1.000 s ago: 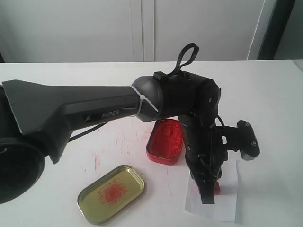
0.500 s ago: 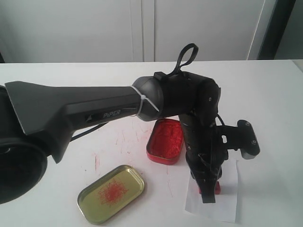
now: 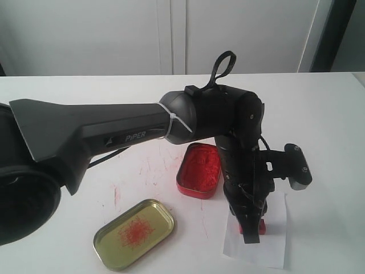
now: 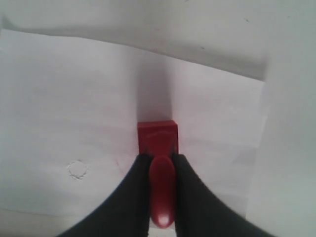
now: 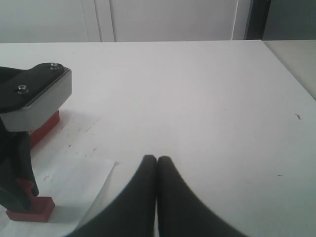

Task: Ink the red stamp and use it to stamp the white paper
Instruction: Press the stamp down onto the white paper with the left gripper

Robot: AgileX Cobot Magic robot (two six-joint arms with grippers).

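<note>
Our left gripper (image 4: 159, 161) is clamped on the knob of the red stamp (image 4: 157, 134), one dark finger on each side of the handle, pointing down at the white paper (image 4: 74, 98). The stamp's square base sits well inside the paper, away from its edges. In the right wrist view the base looks flat on the sheet, though we cannot be sure how hard it bears down.

We judge this to be the pressing step, so we want the push to go straight down through the knob. The base should stay level so that all four edges print. Any sideways drift would smear the mark, so we hold the wrist steady and then lift straight up. The sheet is thin and lies loose, so it may cling to the inked face and rise with the stamp. A slow, vertical lift should let it drop free.

Our right gripper (image 5: 157, 161) has its fingers pressed together with nothing between them. It is held high, well away from the paper, over the bare table (image 3: 319, 114). From there we think it could move in and pin a corner if the sheet starts to lift.

The open ink tin (image 3: 199, 168) stands just beside the paper, and the gold lid (image 3: 134, 233), smudged red, lies further from the paper, beyond the tin
</note>
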